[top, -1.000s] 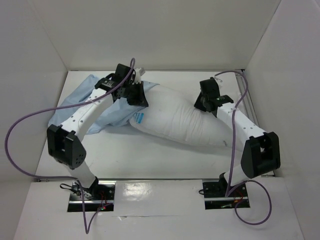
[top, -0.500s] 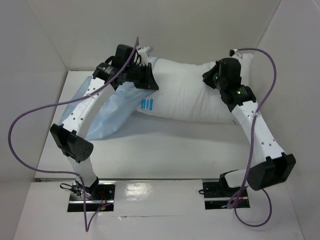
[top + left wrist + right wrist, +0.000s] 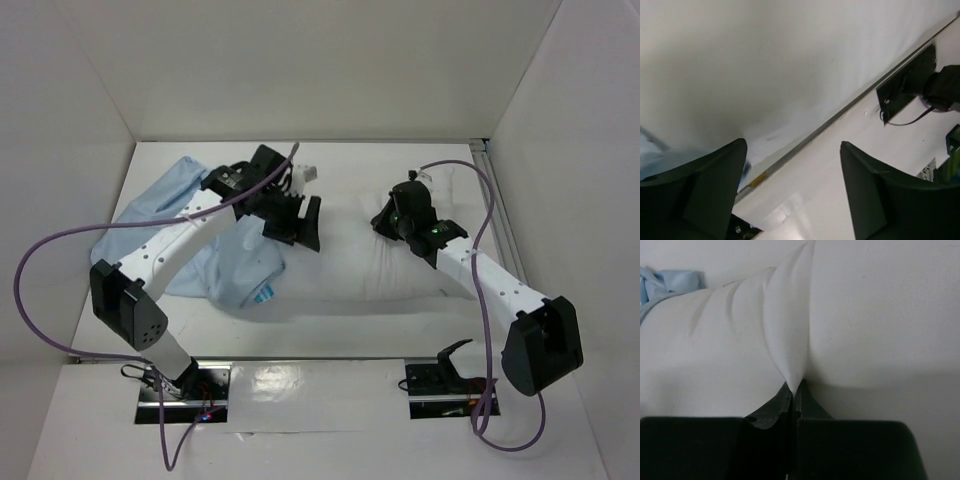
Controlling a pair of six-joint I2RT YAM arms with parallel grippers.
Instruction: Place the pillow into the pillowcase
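Back on the table (image 3: 340, 330), pillow (image 3: 350, 262) lies pinched by right tool (image 3: 792, 390); left tool (image 3: 792, 144) released.

Pillow (image 3: 350, 265) lay lengthwise across mid-table (image 3: 300, 330), right end near the right edge. Pillowcase (image 3: 235, 270) lay left of it, running from the far-left corner toward the near edge and touching the pillow's left end. Left gripper (image 3: 298, 222) sat over that junction, right gripper (image 3: 383, 222) on the pillow's middle.

Open table (image 3: 365, 163) behind pillow (image 3: 350, 268)
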